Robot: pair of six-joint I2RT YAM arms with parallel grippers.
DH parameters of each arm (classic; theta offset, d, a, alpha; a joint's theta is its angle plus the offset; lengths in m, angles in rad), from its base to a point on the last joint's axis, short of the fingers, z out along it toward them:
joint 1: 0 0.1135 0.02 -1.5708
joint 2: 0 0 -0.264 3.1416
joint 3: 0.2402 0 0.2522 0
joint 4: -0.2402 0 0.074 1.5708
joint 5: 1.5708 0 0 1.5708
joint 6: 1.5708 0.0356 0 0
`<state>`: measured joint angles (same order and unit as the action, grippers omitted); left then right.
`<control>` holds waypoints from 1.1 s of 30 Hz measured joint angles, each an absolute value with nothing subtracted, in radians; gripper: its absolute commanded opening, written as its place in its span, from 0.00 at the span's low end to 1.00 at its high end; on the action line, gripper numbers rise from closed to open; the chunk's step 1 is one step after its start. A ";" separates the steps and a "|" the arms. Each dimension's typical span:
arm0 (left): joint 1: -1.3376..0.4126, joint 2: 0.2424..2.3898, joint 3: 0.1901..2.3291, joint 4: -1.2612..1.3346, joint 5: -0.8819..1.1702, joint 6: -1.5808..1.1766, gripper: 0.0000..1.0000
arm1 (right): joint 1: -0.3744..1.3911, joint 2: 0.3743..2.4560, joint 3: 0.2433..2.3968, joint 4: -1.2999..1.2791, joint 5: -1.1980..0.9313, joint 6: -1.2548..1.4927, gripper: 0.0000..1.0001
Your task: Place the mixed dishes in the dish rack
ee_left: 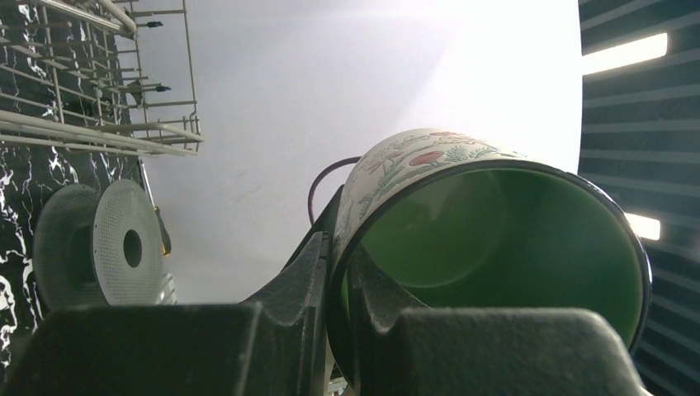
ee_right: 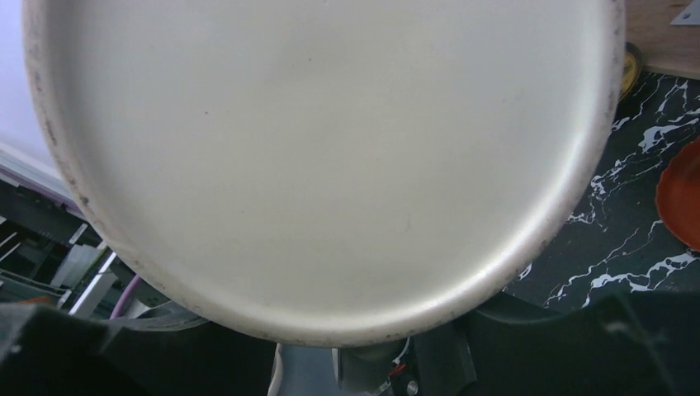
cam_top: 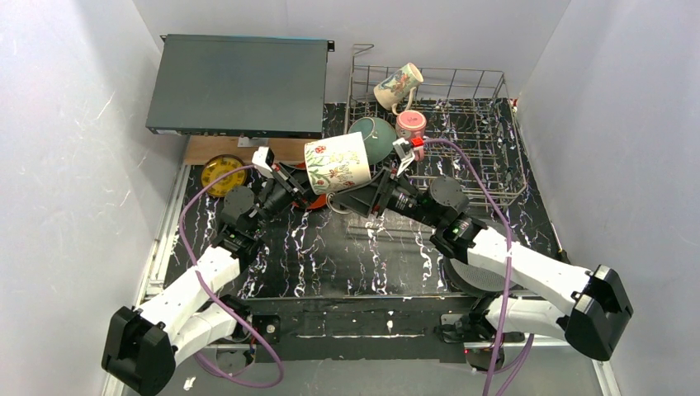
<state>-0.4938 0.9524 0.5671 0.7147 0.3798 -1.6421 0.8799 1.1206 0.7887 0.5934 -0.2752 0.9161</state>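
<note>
A white floral mug with a green inside (cam_top: pixel 337 162) hangs in the air between my two grippers, over the marbled mat. My left gripper (cam_top: pixel 302 176) is shut on its rim, one finger inside and one outside, as the left wrist view shows (ee_left: pixel 342 247). The mug's pale base (ee_right: pixel 322 157) fills the right wrist view. My right gripper (cam_top: pixel 380 190) sits just under and behind it, its fingers (ee_right: pixel 615 346) wide apart and their tips hidden. In the dish rack (cam_top: pixel 475 91) are a floral cream mug (cam_top: pixel 398 85), a pink mug (cam_top: pixel 410 124) and the teal bowl (cam_top: pixel 376 136).
The red-orange plate (ee_right: pixel 681 194) lies on the mat under the arms. The yellow dish (cam_top: pixel 221 173) is left of them. A flat dark grey box (cam_top: pixel 239 82) fills the back left. A ribbed grey disc (ee_left: pixel 115 243) stands near the rack (ee_left: pixel 99 82).
</note>
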 measured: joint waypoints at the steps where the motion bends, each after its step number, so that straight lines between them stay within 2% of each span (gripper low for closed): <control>1: -0.494 0.952 0.567 0.719 0.374 -1.642 0.00 | 0.882 1.122 0.791 0.594 -0.266 0.916 0.61; 6: -0.490 0.952 0.562 0.726 0.341 -1.650 0.00 | 0.889 1.156 0.822 0.594 -0.226 0.918 0.60; 9: -0.486 0.952 0.562 0.726 0.327 -1.654 0.00 | 0.889 1.178 0.839 0.594 -0.220 0.921 0.53; 11: -0.486 0.952 0.562 0.726 0.320 -1.654 0.00 | 0.893 1.183 0.842 0.591 -0.213 0.925 0.38; 12: -0.486 0.952 0.562 0.726 0.316 -1.654 0.00 | 0.894 1.186 0.844 0.590 -0.211 0.925 0.24; 13: -0.486 0.952 0.562 0.727 0.311 -1.654 0.00 | 0.895 1.189 0.848 0.586 -0.210 0.924 0.06; 14: -0.486 0.952 0.562 0.724 0.310 -1.662 0.00 | 0.895 1.193 0.849 0.587 -0.212 0.928 0.01; 20: -0.485 0.942 0.559 0.733 0.324 -1.689 0.02 | 0.899 1.195 0.855 0.630 -0.236 0.939 0.01; 24: -0.488 0.916 0.560 0.700 0.330 -1.669 0.35 | 0.905 1.181 0.854 0.617 -0.242 0.931 0.01; 33: -0.501 0.799 0.590 0.410 0.361 -1.499 0.73 | 0.830 1.099 0.823 0.516 -0.236 0.902 0.01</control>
<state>-0.5014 0.7986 0.5900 0.4099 0.3607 -1.4994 0.8299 1.0988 0.8227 0.5163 -0.2363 0.9016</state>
